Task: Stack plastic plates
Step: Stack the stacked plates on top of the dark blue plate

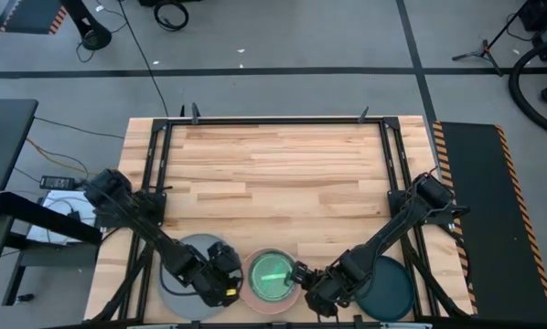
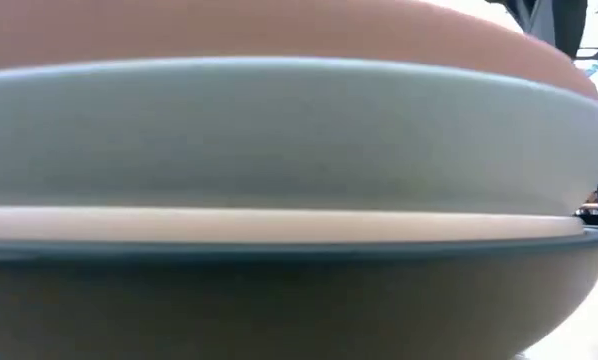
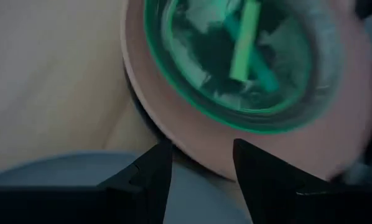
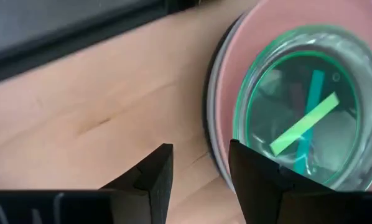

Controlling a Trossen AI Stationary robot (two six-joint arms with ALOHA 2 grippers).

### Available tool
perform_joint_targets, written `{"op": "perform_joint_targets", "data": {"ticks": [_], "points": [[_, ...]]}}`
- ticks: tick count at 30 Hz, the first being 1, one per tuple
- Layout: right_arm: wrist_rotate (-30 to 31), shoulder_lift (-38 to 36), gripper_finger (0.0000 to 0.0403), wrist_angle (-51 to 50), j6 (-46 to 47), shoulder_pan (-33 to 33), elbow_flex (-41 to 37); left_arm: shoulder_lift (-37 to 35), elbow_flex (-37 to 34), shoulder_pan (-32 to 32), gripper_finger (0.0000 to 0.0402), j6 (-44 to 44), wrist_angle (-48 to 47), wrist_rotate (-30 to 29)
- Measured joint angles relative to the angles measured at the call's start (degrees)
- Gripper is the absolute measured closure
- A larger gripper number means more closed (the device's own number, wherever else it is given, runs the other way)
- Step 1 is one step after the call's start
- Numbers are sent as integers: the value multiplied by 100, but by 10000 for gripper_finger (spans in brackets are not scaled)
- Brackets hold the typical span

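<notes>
At the table's near edge, between my two arms, sits the stack [image 1: 272, 274]: a glossy green plate [image 1: 273, 271] nested on a pink plate [image 1: 290, 297], with paler and darker rims showing beneath in the low view. I judge it is built here because both arms reach this spot easily. My left gripper [image 1: 226, 280] hovers just beside the stack's left side, above the grey plate [image 1: 177, 292], its fingers apart and holding nothing, the pink rim lying just beyond their tips in the left wrist view. My right gripper [image 1: 315, 285] sits low at the stack's right side, fingers likewise apart and empty, aimed at bare wood beside the rims. A dark teal plate [image 1: 388, 291] lies under my right arm, not yet stacked. From the low view, the stack's edges fill everything: pink [image 2: 279, 30] over pale blue-grey [image 2: 279, 130] over cream [image 2: 279, 224].
</notes>
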Motion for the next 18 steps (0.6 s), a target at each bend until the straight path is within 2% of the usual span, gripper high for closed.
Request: {"op": "perform_joint_targets", "data": {"ticks": [5,9,11,14,18], "points": [[85,-2,241,440,0,15,-38,-697,134,-65,226,284,-66,-89],[78,0,240,908,75,15,-38,-1178,143,-63,226,634,-84,-599],[59,0,234,954,405,14,-38,-1370,143,-61,226,787,-147,-837],[178,0,209,861,748,-24,-37,-1527,143,-9,226,975,-165,-998],[339,0,156,709,817,-33,-38,-1588,143,73,226,1079,-188,-1015]]}}
